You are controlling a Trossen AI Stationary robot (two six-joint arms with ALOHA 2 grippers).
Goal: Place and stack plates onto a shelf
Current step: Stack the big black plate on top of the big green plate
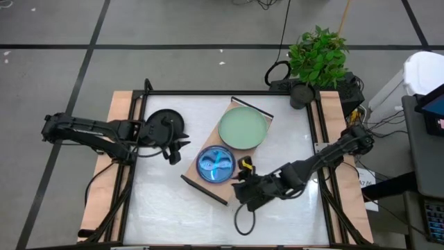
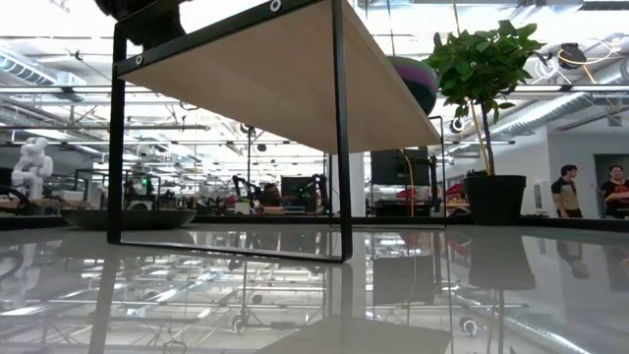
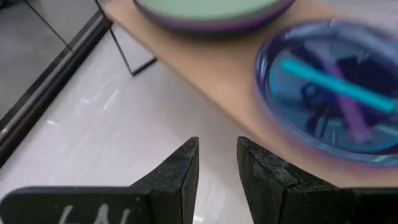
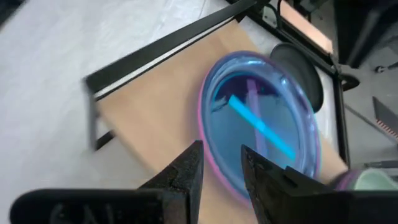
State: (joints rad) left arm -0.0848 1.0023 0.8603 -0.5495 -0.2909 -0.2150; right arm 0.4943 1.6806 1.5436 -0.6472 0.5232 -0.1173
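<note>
The light-wood shelf (image 1: 201,156) stands slanted at mid-table on thin black legs (image 2: 341,147). On it lie a pale green plate (image 1: 243,128), stacked on a purple one (image 3: 211,23), and a translucent cyan plate (image 1: 215,164) with a pink-purple rim beneath it (image 4: 208,146). A black plate (image 1: 166,125) rests flat on the table to the shelf's left. My left gripper (image 1: 179,147) hovers between the black plate and the shelf, narrowly open and empty (image 3: 217,165). My right gripper (image 1: 239,186) is beside the shelf's near end, narrowly open and empty (image 4: 222,171), pointing at the cyan plate.
A potted plant (image 1: 316,62) stands just inside the table's far right corner. A black cable loop (image 1: 243,221) hangs from my right gripper. Black frame rails (image 1: 128,160) run along the table's sides. White table surface shows in front of the shelf (image 1: 173,215).
</note>
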